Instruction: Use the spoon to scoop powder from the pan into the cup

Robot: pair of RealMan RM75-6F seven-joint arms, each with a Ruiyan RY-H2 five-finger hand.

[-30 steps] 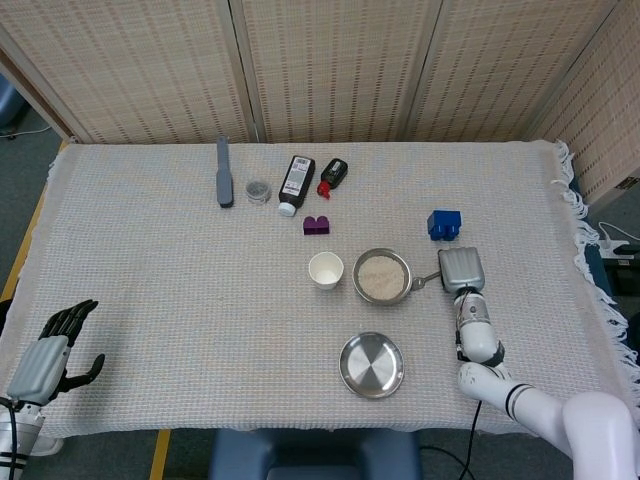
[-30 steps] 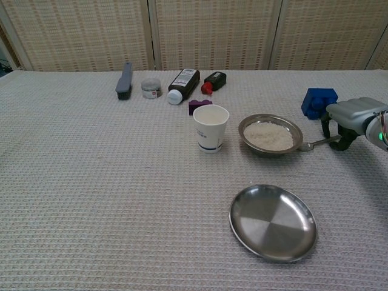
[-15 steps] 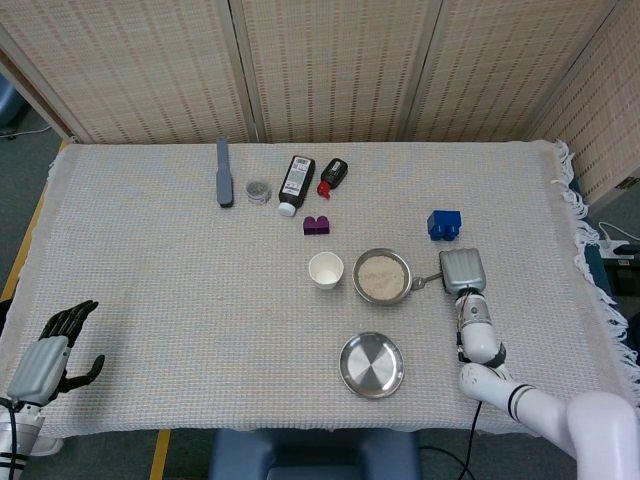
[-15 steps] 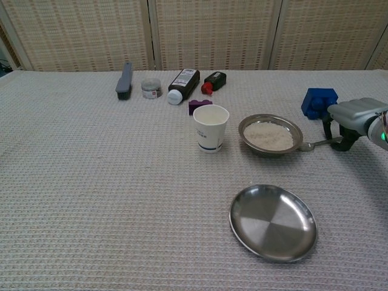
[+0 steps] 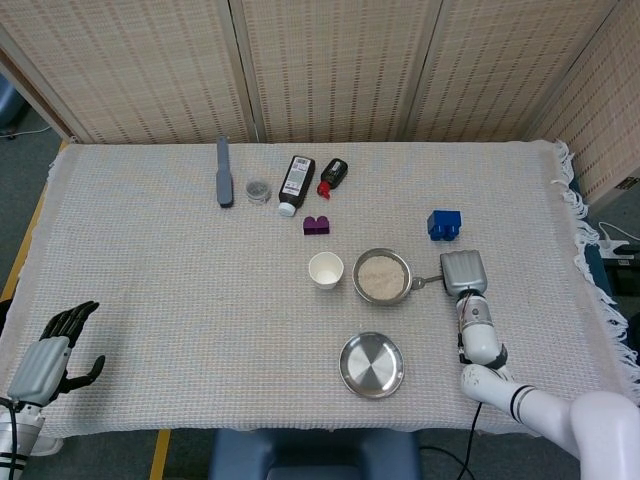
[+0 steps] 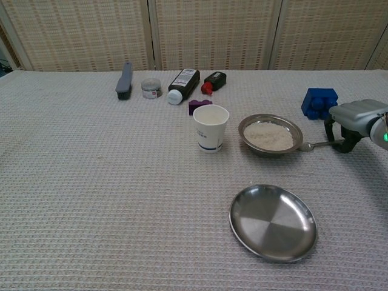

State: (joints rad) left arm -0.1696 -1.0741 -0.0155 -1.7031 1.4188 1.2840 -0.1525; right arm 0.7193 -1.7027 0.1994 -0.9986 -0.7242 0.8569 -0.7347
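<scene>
A: Where does the spoon (image 6: 316, 145) lie?
B: On the table (image 5: 150, 270), toward its right edge. Its bowl touches the right rim of the pan (image 6: 270, 135); its handle runs rightward into the right hand (image 6: 353, 121).

A: State of the right hand?
B: Fingers curled down around the end of the spoon handle, pinching it at cloth level, as the chest view shows. In the head view the hand (image 5: 463, 271) shows only its grey back, so the grip itself is hidden there.

A: The pan and the cup?
B: The pan (image 5: 381, 276) holds a bed of pale powder (image 6: 268, 135). The white paper cup (image 6: 211, 128) stands upright just left of it, not touching; its inside cannot be read.

A: The left hand?
B: The left hand (image 5: 48, 352) hovers over the near left corner of the table, well apart from everything, fingers spread and holding nothing.

A: Other items?
B: An empty steel plate (image 6: 273, 222) lies near the front edge, before the pan. A blue block (image 6: 316, 102) sits behind the right hand. A purple block (image 6: 197, 105) lies behind the cup. Along the far edge, left to right: a grey brush (image 6: 124, 80), a small jar (image 6: 151, 88), a dark bottle (image 6: 183, 85) on its side, and a small red-capped bottle (image 6: 213, 82).
</scene>
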